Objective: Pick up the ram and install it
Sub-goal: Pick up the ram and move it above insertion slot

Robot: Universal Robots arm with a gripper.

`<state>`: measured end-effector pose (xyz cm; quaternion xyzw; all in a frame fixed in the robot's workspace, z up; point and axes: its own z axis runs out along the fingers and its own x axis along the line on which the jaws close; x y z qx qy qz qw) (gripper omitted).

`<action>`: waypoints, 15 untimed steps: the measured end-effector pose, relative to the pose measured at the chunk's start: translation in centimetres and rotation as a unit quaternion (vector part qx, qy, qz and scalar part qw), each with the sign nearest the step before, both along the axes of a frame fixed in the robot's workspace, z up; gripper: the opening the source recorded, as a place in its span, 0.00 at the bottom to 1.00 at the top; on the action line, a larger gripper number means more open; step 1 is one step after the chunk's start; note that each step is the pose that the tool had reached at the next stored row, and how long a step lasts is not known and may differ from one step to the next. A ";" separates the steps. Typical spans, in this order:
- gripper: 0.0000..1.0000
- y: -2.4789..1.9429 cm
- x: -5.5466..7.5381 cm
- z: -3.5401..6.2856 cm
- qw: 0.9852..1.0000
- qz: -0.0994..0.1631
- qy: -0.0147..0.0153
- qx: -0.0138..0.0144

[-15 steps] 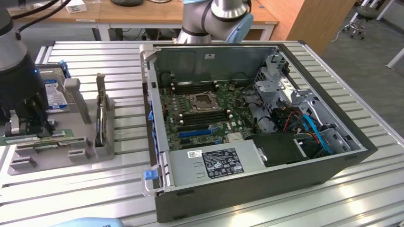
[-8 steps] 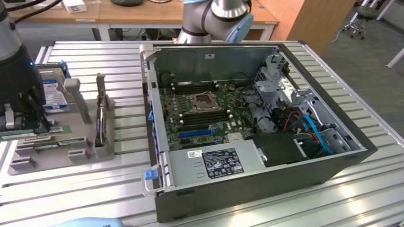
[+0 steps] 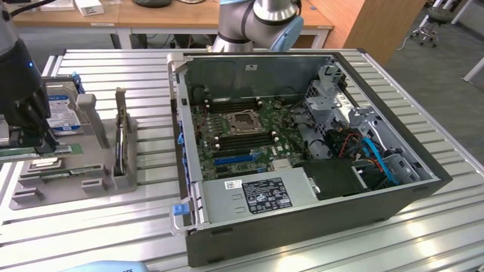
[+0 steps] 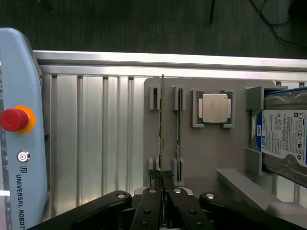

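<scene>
The ram (image 4: pixel 162 125), a thin green stick seen edge-on in the wrist view, sits between my black fingers (image 4: pixel 152 199), and my gripper (image 4: pixel 163 181) is shut on it. In the exterior view the ram (image 3: pixel 36 152) lies level under the gripper (image 3: pixel 39 146), slightly above the grey parts tray (image 3: pixel 102 150) at that view's left. A second ram stick (image 4: pixel 179 125) stands in the neighbouring tray slot. The open computer case (image 3: pixel 302 141) lies to the exterior view's right, with its motherboard (image 3: pixel 234 133) and dark memory slots (image 3: pixel 243 140) exposed.
The tray also holds a square silver processor (image 4: pixel 214 108) and a hard drive with a blue-white label (image 4: pixel 282 139). A teach pendant with a red stop button (image 4: pixel 13 119) rests on the slatted metal table (image 4: pixel 96 143). The arm's base (image 3: pixel 257 22) stands behind the case.
</scene>
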<state>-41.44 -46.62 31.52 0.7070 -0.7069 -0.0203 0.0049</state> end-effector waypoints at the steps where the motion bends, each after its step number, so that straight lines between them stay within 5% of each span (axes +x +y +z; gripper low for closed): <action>1: 0.12 0.00 0.0 0.22 1.000 0.000 0.000 0.000; 15: 0.12 0.00 0.0 2.95 1.000 -0.002 0.000 0.000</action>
